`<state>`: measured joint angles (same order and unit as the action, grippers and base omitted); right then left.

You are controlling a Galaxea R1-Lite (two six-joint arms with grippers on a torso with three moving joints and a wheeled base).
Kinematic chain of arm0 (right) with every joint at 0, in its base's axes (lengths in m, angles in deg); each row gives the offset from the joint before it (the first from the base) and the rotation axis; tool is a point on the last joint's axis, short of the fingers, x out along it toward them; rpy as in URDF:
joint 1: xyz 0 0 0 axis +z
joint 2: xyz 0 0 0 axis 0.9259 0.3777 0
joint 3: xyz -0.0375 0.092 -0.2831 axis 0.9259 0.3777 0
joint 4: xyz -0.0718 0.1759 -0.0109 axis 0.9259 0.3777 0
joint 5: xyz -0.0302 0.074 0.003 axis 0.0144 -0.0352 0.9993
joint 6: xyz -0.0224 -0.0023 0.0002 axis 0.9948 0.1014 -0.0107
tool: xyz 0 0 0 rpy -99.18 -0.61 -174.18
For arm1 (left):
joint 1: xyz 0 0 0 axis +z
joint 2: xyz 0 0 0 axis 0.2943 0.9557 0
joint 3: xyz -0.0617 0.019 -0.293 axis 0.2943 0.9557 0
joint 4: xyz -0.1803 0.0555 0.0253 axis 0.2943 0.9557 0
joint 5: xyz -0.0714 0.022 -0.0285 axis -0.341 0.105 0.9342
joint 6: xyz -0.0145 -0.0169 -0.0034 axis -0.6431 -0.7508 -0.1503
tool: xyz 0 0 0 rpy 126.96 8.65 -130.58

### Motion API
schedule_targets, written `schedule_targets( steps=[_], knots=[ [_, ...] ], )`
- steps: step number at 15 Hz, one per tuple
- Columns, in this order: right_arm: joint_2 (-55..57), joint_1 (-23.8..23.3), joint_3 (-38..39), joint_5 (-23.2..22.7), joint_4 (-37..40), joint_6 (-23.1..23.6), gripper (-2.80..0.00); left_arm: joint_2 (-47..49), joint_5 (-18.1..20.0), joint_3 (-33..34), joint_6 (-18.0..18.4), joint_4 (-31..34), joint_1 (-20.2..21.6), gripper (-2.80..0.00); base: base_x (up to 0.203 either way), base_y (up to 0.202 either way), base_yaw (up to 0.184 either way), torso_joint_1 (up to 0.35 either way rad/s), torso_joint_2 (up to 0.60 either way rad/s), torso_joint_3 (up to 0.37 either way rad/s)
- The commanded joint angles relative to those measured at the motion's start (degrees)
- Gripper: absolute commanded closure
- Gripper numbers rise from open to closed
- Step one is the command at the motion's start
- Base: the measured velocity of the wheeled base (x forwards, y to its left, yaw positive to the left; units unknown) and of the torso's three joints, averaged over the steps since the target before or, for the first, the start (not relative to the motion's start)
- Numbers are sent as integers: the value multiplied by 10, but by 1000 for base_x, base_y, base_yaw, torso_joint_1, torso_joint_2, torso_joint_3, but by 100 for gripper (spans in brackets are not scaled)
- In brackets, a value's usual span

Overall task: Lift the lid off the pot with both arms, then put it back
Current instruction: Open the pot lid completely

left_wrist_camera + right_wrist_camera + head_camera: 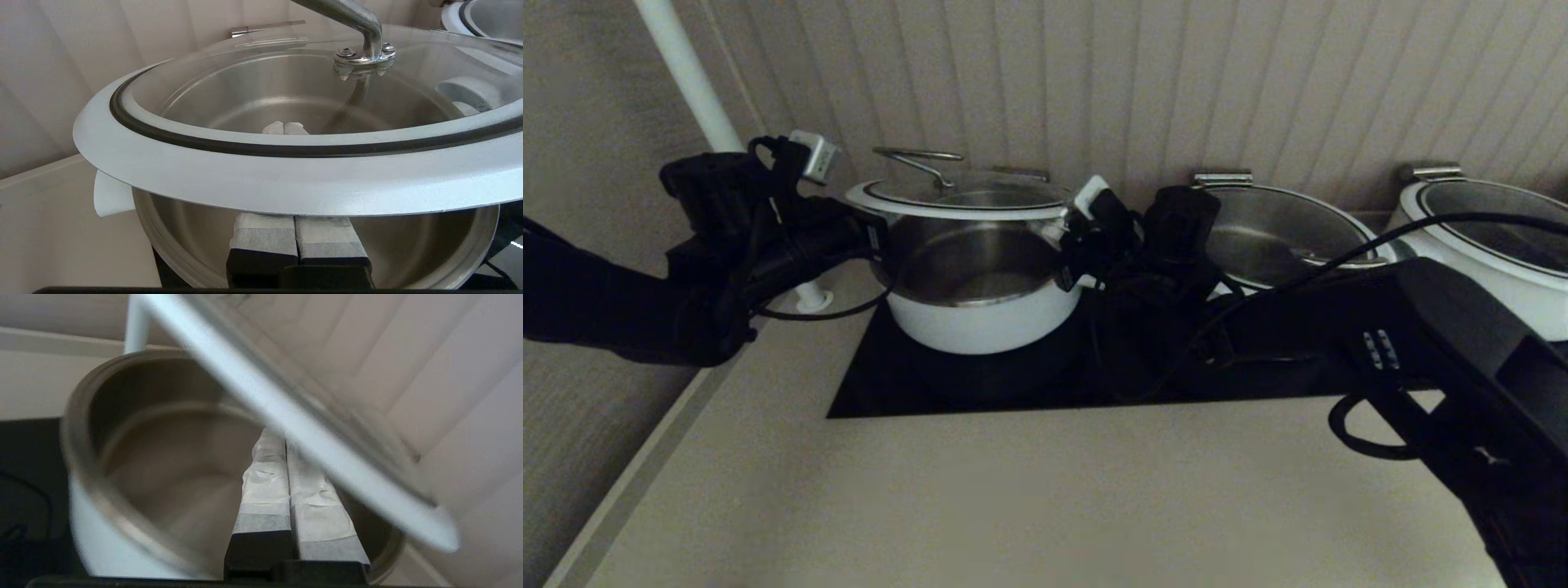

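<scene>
The glass lid [964,196] with white rim and steel loop handle [919,159] hangs level a little above the white pot [980,322], which stands open on the black cooktop [1013,384]. My left gripper [880,237] is shut, its fingers pressed together under the lid's left rim. My right gripper [1068,245] is shut under the right rim. In the left wrist view the rim [286,179] rests across the shut gripper [284,128] above the pot's steel inside [412,245]. In the right wrist view the lid [286,412] crosses the shut gripper [282,437] over the pot [102,522].
Two wider white pots stand to the right, one [1282,233] just behind my right arm and one [1486,237] at the far right. A white pole [694,82] rises at the back left. A slatted wall runs close behind. Beige counter [1013,506] lies in front.
</scene>
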<state>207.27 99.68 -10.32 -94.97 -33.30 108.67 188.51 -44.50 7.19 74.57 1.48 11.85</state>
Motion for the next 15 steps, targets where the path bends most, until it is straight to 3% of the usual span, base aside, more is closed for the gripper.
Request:
schedule_targets(
  steps=[1,15],
  knots=[
    [-16,1,38,-3,-12,1,0,0,1,-2,0,-5,0,0,0,0,0,0,0,0],
    [-199,3,300,-7,-35,1,0,-8,-1,1,0,-5,1,0,0,0,0,0,0,0]
  ],
)
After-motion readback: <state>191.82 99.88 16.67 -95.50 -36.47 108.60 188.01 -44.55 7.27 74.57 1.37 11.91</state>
